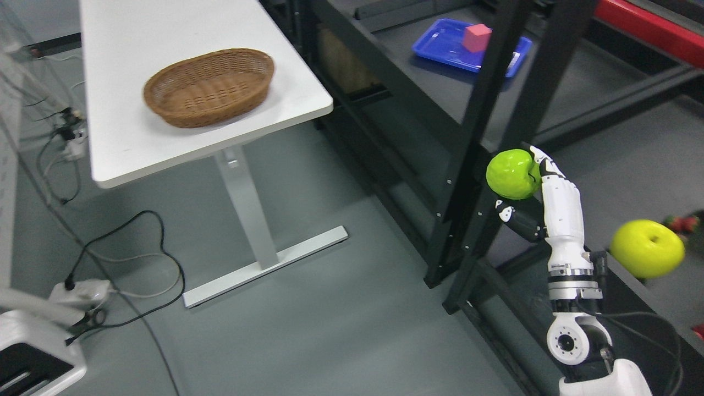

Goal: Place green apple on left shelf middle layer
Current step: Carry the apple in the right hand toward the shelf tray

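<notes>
Head view, apples: two green ones. One green apple (512,174) sits in the right hand; a second apple (647,248) lies on a dark shelf at the right edge.
Right hand (531,192): raised, its arm coming up from the lower right corner, fingers curled round the green apple, white fingers on the apple's right side and a dark thumb (517,217) below it.
Apple and hand: the held apple is at the top of the hand, at the fingertips, touching them, just in front of the black shelf post (484,110).
Left hand: nowhere I can see it.
Shelf unit (396,71): one black rack running from top middle to the right.
Tray (467,47): one, blue, on a shelf layer at the top, with one pink block (476,37) on it.
Worktop (165,82): one, white, upper left, well apart from the hand.
Basket (209,86): one, brown wicker, on the worktop.
Floor (308,330): grey, with black cables (137,242) at lower left.
</notes>
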`<state>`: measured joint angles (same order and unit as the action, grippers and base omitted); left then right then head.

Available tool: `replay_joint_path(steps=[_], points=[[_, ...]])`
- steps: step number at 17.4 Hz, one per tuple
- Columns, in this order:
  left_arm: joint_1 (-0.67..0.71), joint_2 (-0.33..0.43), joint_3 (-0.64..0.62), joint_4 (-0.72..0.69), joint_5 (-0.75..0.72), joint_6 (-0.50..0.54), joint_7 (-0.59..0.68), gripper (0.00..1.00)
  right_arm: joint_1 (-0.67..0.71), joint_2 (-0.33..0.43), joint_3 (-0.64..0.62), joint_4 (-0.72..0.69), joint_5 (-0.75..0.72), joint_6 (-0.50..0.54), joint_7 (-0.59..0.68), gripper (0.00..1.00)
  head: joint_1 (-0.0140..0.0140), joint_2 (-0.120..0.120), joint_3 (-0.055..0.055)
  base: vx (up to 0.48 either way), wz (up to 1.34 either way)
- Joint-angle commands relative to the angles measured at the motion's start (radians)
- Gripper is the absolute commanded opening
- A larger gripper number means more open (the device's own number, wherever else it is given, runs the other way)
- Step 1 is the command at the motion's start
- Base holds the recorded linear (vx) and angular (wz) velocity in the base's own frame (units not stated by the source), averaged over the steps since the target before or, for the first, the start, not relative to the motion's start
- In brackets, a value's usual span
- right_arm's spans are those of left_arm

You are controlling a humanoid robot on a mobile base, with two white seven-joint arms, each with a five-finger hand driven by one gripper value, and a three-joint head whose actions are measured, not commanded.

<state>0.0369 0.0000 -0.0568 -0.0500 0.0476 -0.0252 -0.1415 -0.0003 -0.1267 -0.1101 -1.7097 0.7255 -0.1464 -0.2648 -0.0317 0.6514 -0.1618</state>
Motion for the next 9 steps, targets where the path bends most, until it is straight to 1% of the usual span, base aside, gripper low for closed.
replay_joint_path(steps=[1,4,7,9], points=[[0.000,0.017,0.000,0.001,0.000,0.001,0.000,1.00,-0.017,0.004,0.000,-0.001,0.000,0.001,-0.001,0.01,0.0000,0.000,0.000,-0.115,-0.86],[0.000,0.017,0.000,-0.001,0.000,0.001,0.000,1.00,-0.012,0.004,0.000,-0.001,0.000,0.001,-0.001,0.00,0.0000,0.000,0.000,-0.030,-1.05],[0.000,0.017,0.000,0.001,0.000,0.001,0.000,1.00,-0.003,0.004,0.000,-0.001,0.000,0.001,-0.001,0.01,0.0000,0.000,0.000,0.043,-1.18],[0.000,0.017,0.000,-0.001,0.000,0.001,0.000,1.00,0.005,0.004,0.000,-0.001,0.000,0.001,-0.001,0.01,0.0000,0.000,0.000,0.082,-0.93]])
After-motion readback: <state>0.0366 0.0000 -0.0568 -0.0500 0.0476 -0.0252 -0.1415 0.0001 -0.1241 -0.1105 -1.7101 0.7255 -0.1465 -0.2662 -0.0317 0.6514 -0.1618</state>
